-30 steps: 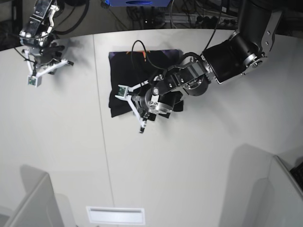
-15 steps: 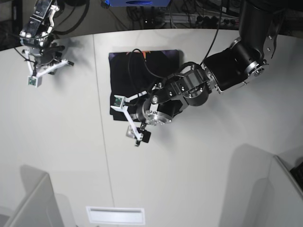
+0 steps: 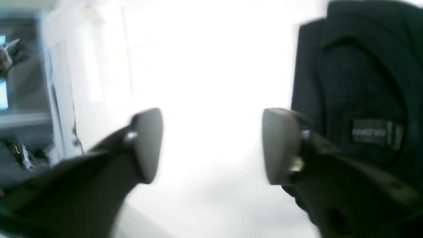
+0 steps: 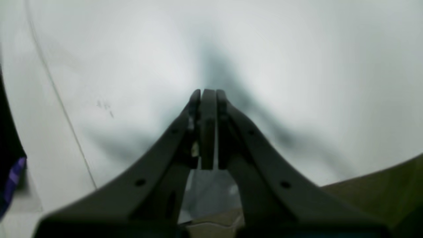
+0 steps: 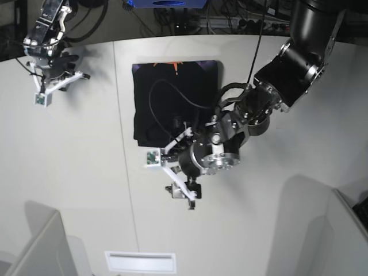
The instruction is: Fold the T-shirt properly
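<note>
Hovering my left gripper (image 5: 183, 194) over bare bench (image 5: 75, 172) just off the T-shirt (image 5: 172, 100), jaws apart and empty. My right gripper (image 4: 208, 96) hangs pinched closed near the far left edge. Folded into a black rectangle, the shirt lies mid-bench toward the far edge.
</note>
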Tool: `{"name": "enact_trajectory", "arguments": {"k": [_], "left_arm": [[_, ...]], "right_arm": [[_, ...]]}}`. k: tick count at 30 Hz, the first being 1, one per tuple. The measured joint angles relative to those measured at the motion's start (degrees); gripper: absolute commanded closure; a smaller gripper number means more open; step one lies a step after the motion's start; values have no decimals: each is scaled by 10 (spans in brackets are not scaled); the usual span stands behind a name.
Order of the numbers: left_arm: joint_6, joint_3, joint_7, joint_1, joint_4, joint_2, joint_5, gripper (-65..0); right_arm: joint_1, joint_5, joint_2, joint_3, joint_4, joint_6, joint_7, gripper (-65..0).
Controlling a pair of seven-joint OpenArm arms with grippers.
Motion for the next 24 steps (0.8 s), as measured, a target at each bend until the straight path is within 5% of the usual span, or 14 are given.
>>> {"name": "enact_trajectory", "arguments": {"k": [3,7,13,18,24], "left_arm": [[0,-86,4,80,67,-27,7,0],[-2,-145,-7,155,113,-39,13,0],[10,-154,-215,270,115,-67,32,0],[68,-177,-398,380,110,-95,125,0],[85,-239,-479,484,114,-96,119,0]], "right_arm": [[-2,-8,-2,2,0,63,1,0],[-2,-5,7,1,0,87,16,0],[-30,-6,26,-5,9,90,54,0],[-94,-4,36,1,17,90,123,0],[-156,-3,39,1,19,87,226,0]]}}
